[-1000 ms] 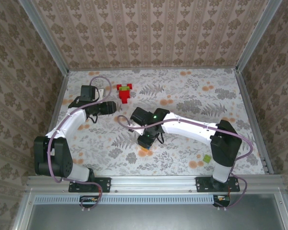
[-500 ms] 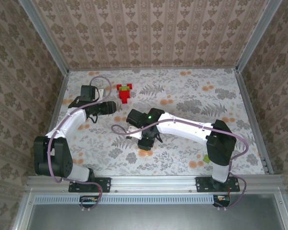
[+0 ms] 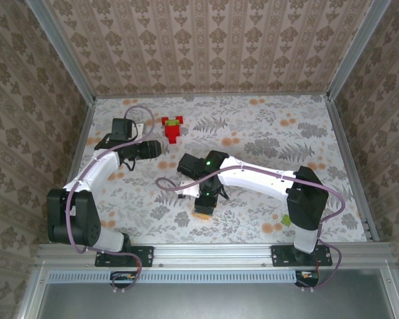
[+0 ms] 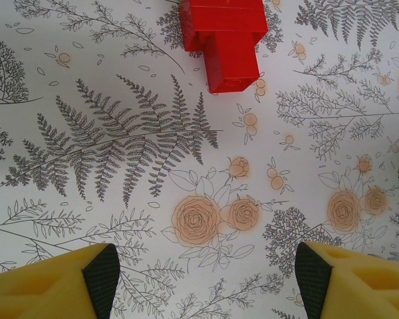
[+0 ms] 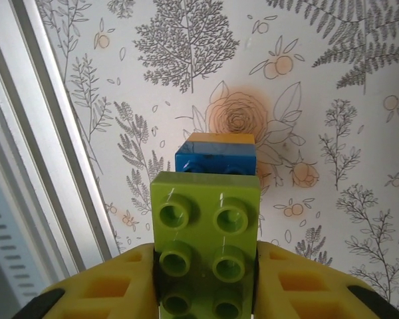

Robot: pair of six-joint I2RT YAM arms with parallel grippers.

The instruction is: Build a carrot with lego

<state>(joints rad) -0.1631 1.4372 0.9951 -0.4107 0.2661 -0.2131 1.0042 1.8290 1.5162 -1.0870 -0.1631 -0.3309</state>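
Over the last second the right hand (image 3: 205, 201) has slid a little toward the near edge of the table (image 3: 272, 126) and turned slightly. It now sits low over the near-middle of the floral surface. In its wrist view the yellow fingers (image 5: 113, 286) pinch a green brick (image 5: 206, 232) by its two sides, studs facing the camera. A blue brick (image 5: 216, 161) lies directly beyond it and an orange brick (image 5: 221, 138) beyond that, all in one line. Whether the three are already pressed together cannot be told. The shift likely means the green piece is being seated or set down as the carrot's top. The left hand (image 4: 203, 282) has not moved. It hangs spread and empty above the table, with the red bricks (image 4: 226, 40) ahead of it and well apart from the other pieces.
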